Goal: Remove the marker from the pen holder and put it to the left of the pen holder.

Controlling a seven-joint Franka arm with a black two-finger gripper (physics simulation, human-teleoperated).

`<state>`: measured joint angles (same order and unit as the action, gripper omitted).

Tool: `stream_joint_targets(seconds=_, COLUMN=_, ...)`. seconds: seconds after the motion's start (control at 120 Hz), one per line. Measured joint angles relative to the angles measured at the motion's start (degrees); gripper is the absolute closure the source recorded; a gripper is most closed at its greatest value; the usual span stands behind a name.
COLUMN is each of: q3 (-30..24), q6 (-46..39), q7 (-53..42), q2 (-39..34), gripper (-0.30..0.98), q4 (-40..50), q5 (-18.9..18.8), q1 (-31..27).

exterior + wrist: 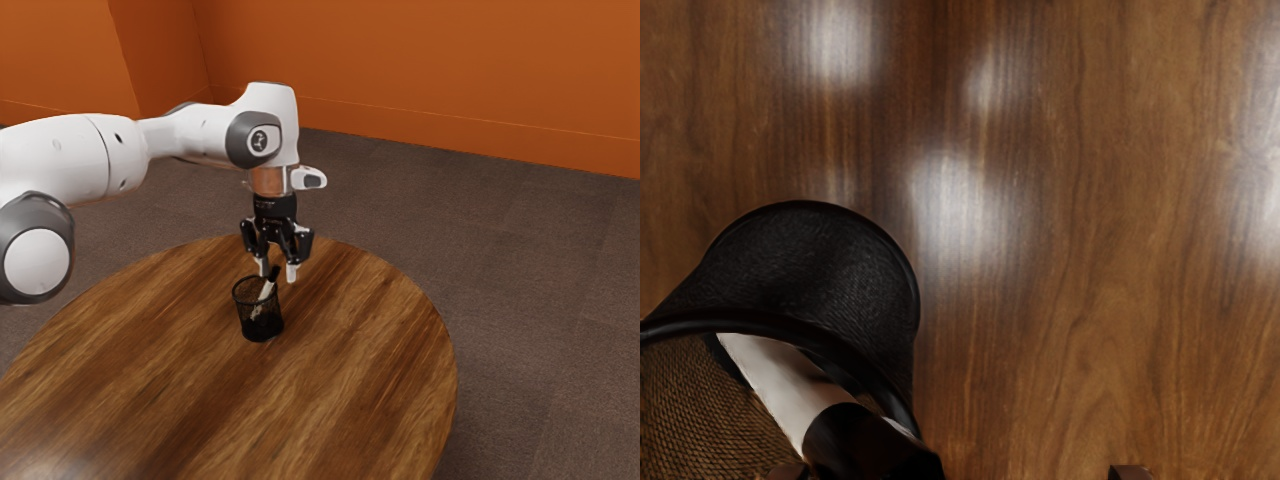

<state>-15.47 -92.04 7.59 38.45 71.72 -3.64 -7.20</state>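
Observation:
My gripper (278,270) hangs over the rim of the black mesh pen holder (261,318), its two light fingertips spread apart. A white marker (266,291) with a black cap leans in the holder, the cap sticking out above the rim between the open fingers. In the wrist view, the tips of my gripper (959,473) just show, wide apart. There the marker (785,385) slants across the pen holder (810,262), its dark cap nearer one fingertip than the other. The marker's lower end is hidden in that view.
The holder stands on a round wooden table (340,390), whose curved edge runs beyond the gripper. Bare wood (1070,250) lies beside the holder in the wrist view. Orange walls and a dark carpeted floor (540,300) surround the table.

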Motion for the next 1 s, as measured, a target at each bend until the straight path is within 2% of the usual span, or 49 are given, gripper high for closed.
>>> stream_joint_targets(seconds=0.242, q3=-0.05, q6=0.02, q7=-0.05, q2=0.63, gripper=0.51, q4=-0.44, q5=-1.22, q1=-0.01)
stream_joint_targets(seconds=0.6, q3=2.00, q6=-0.31, q7=-2.72, q2=0.62, gripper=0.55, q4=-0.41, q5=-3.68, q1=-1.12)
stream_joint_targets(seconds=0.833, q3=2.59, q6=0.62, q7=-4.73, q2=0.28, gripper=0.71, q4=-0.50, q5=-4.13, q1=-1.41)
stream_joint_targets(seconds=0.9, q3=2.19, q6=1.18, q7=-5.20, q2=-1.71, gripper=0.73, q4=-0.27, q5=-4.26, q1=-1.46)
stream_joint_targets(seconds=1.0, q3=2.01, q6=2.31, q7=-5.73, q2=-9.06, gripper=0.75, q4=2.35, q5=-4.27, q1=-0.50)
